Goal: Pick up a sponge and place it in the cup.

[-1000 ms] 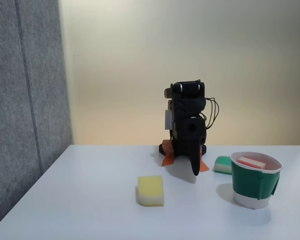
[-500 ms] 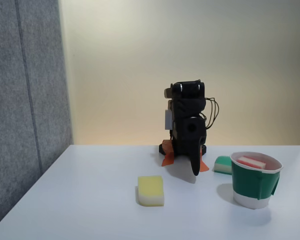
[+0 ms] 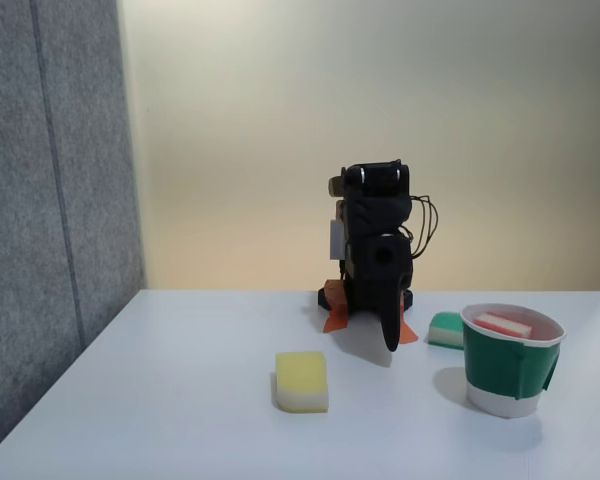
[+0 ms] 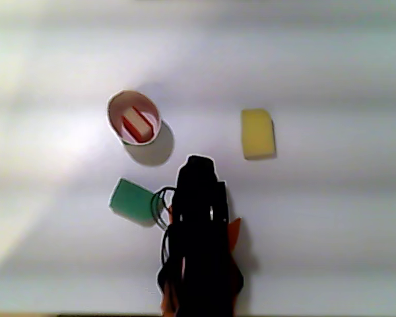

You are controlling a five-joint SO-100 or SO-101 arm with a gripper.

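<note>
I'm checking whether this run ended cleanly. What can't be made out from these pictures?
- Gripper: folded, pointing down in the fixed view; whether its jaws are open or shut is unclear.
- Sponge in the cup: its lower part is hidden by the cup wall.
- Green sponge: partly hidden behind the cup in the fixed view.

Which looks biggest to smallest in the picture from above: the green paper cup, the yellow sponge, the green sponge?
1. Green paper cup, by its round white rim.
2. Yellow sponge and green sponge: they look nearly alike, and the black arm covers the green sponge's edge, so no ranking.
</note>
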